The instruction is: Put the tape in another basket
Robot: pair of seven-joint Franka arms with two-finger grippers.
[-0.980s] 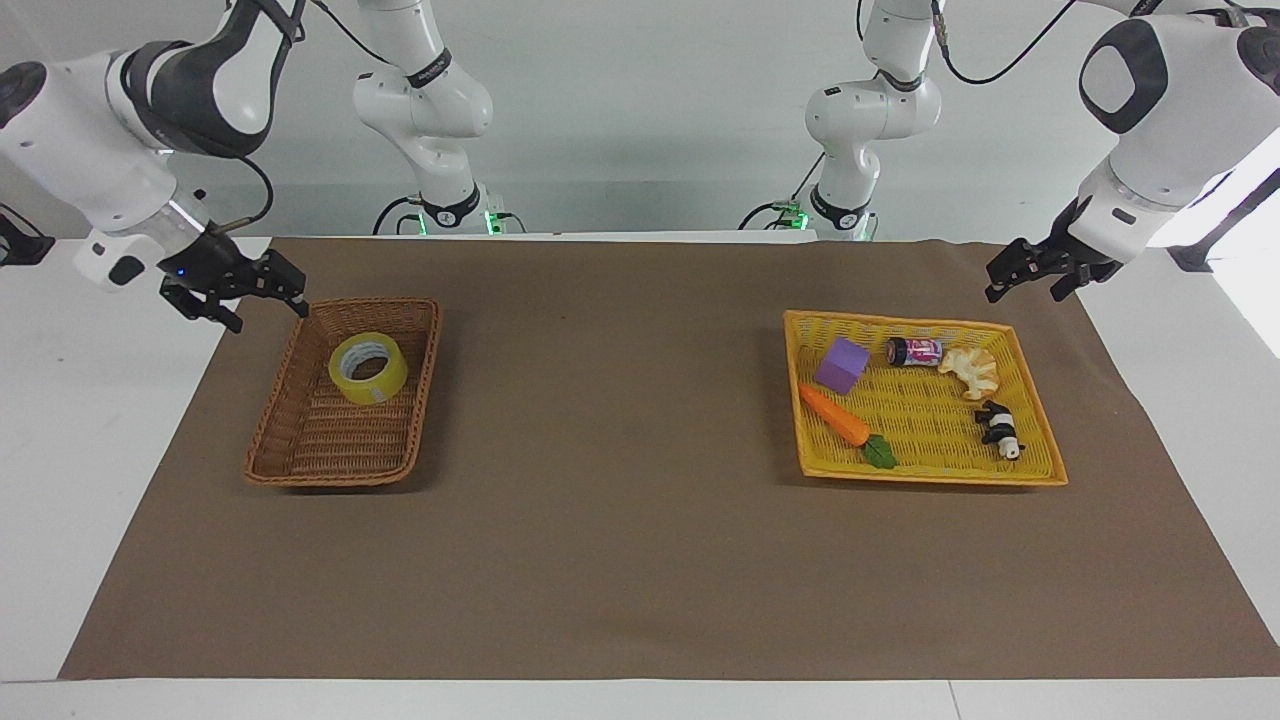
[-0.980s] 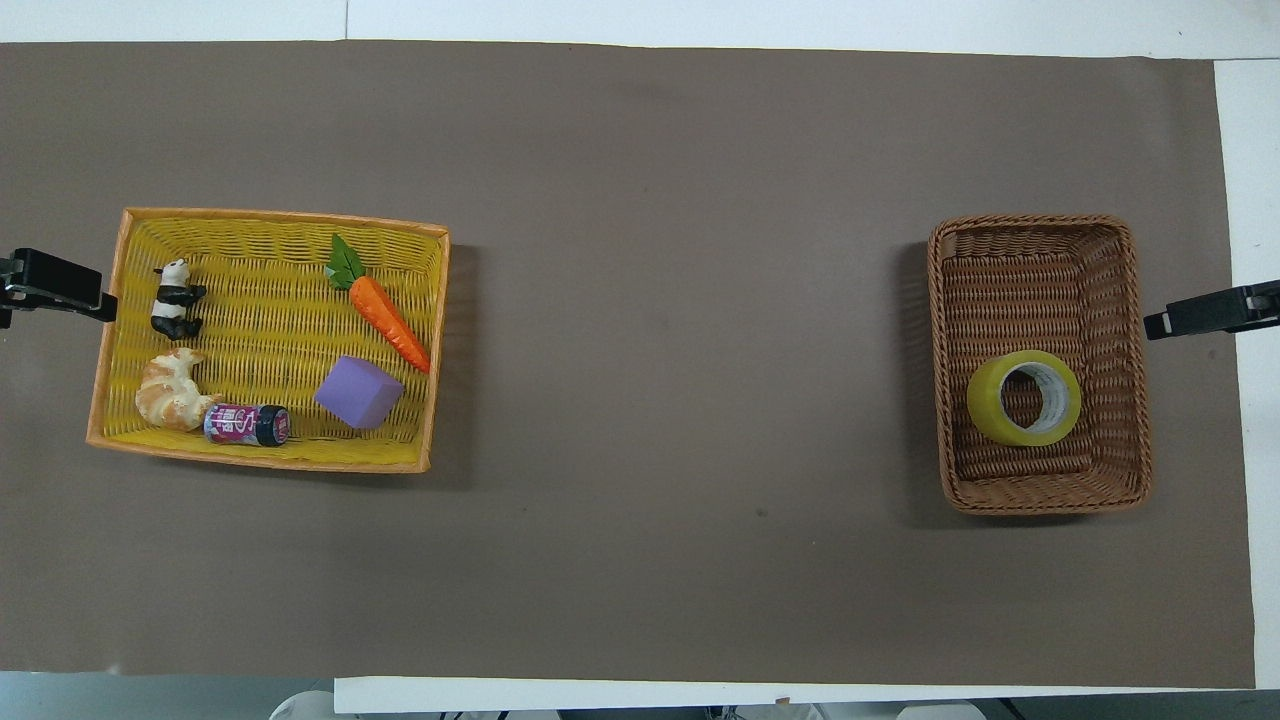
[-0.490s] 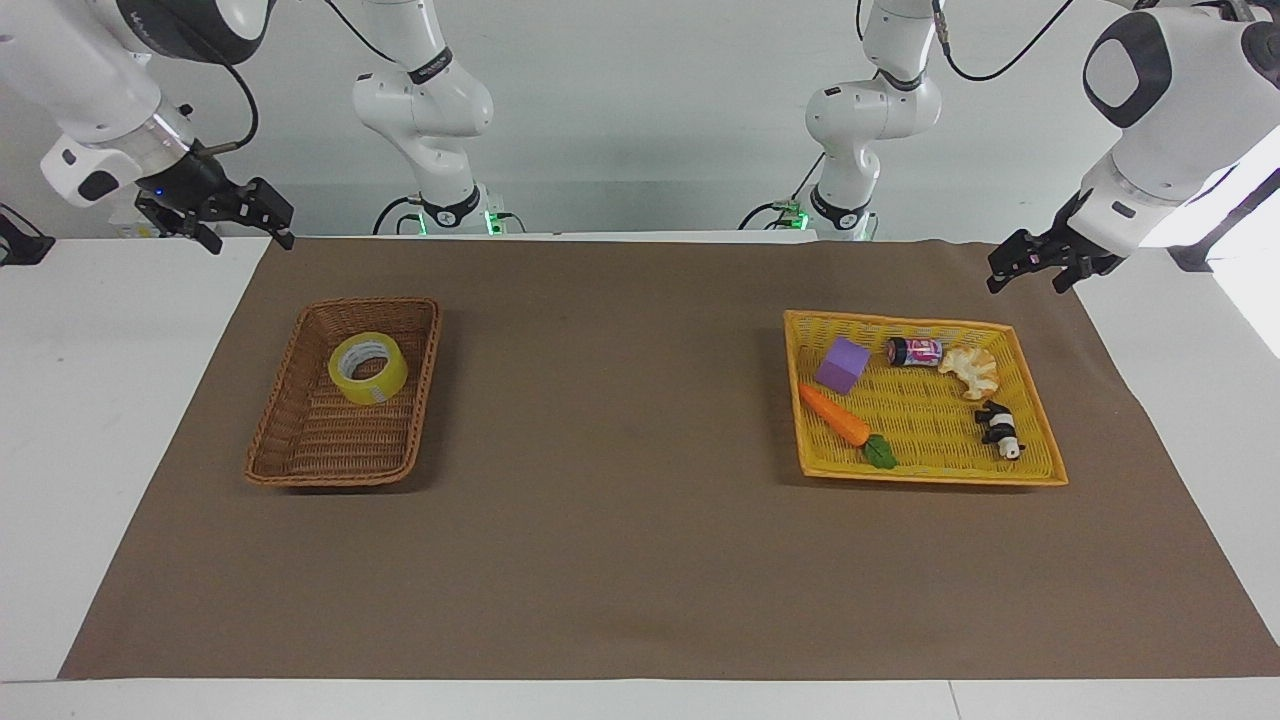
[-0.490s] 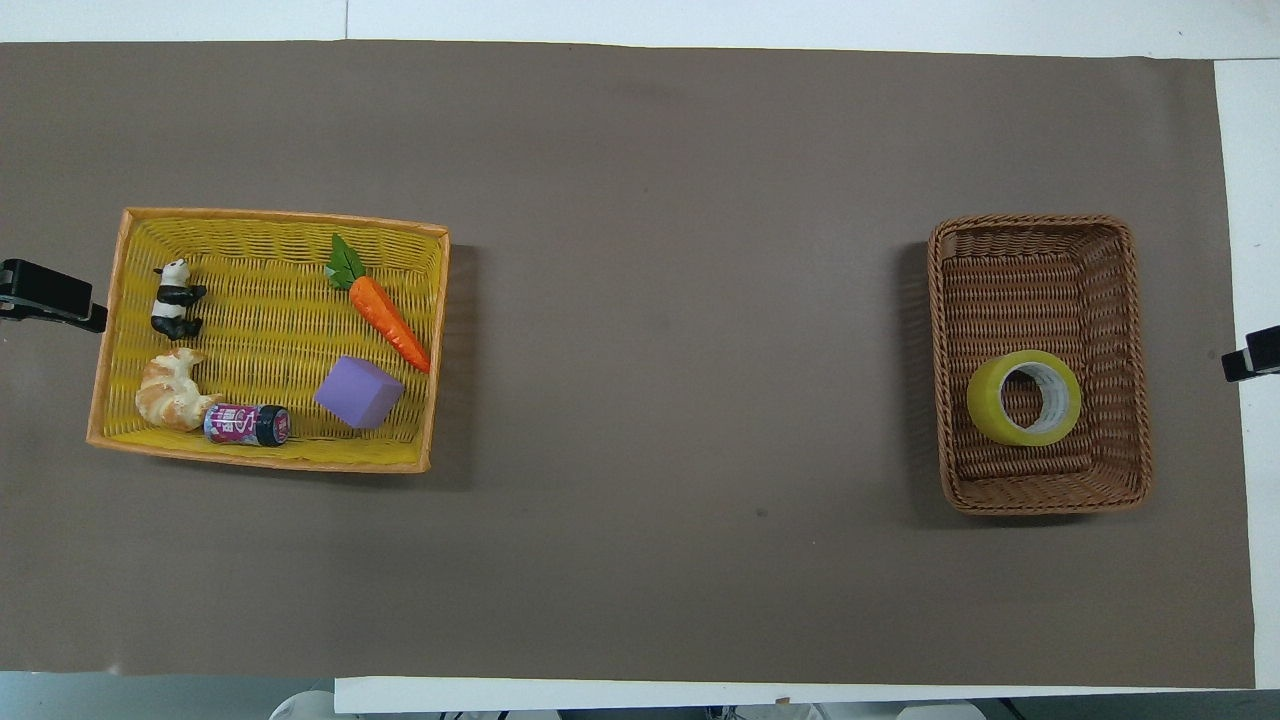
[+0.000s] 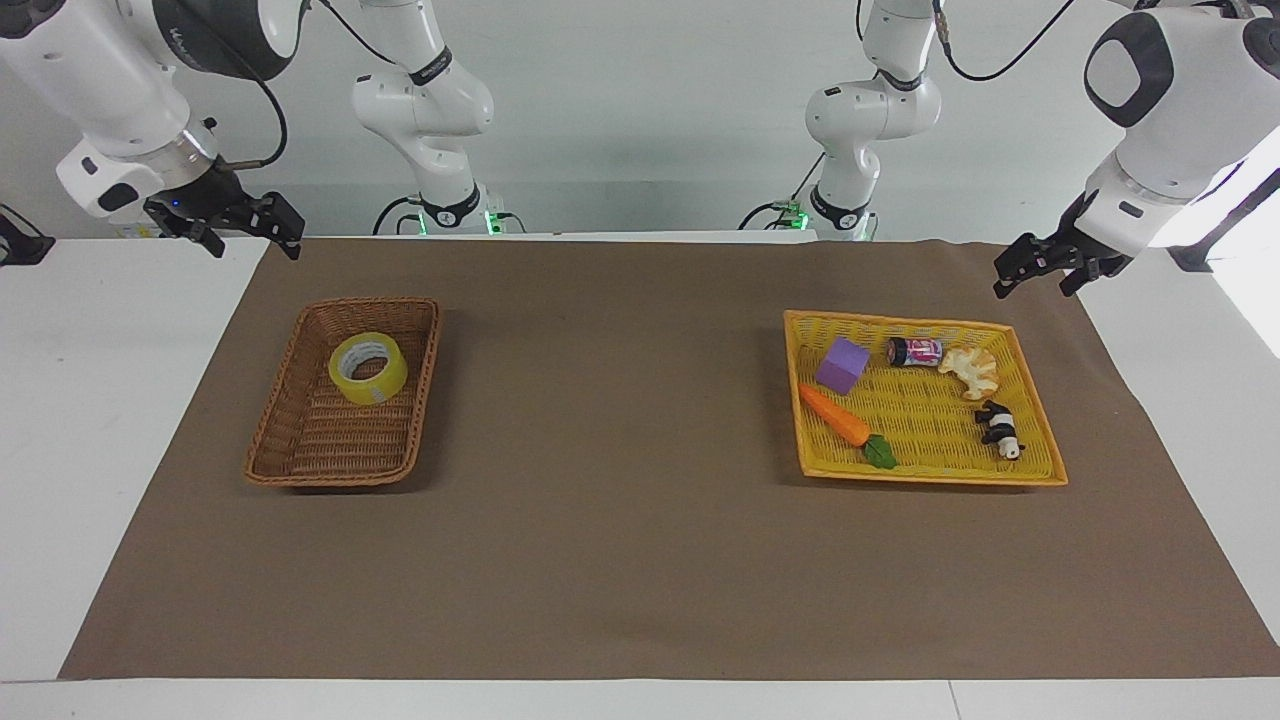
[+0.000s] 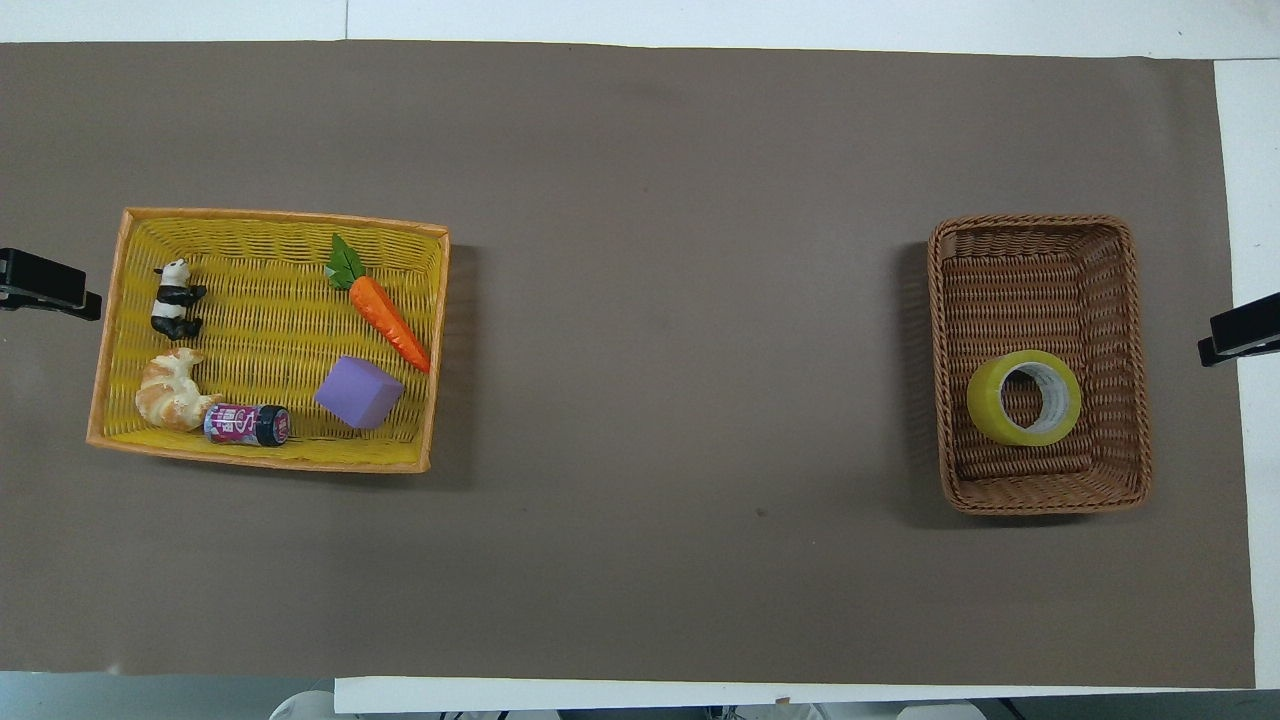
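A: Where is the tape (image 5: 368, 368) seen?

B: At centre left of the facing view, lying in the brown basket (image 5: 300, 440).

A: And the grippers?

B: The right gripper (image 5: 243, 226) is raised at upper left, fingers spread, nothing held. The left gripper (image 5: 1046, 266) is held at upper right; its jaws are open

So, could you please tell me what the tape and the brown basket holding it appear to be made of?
The tape looks like glossy translucent yellow plastic film wound on a white core, probably cardboard; light shines off its side. The brown basket looks like matte woven wicker or rattan: ribbed strands and a braided rim show, though it could be an imitation.
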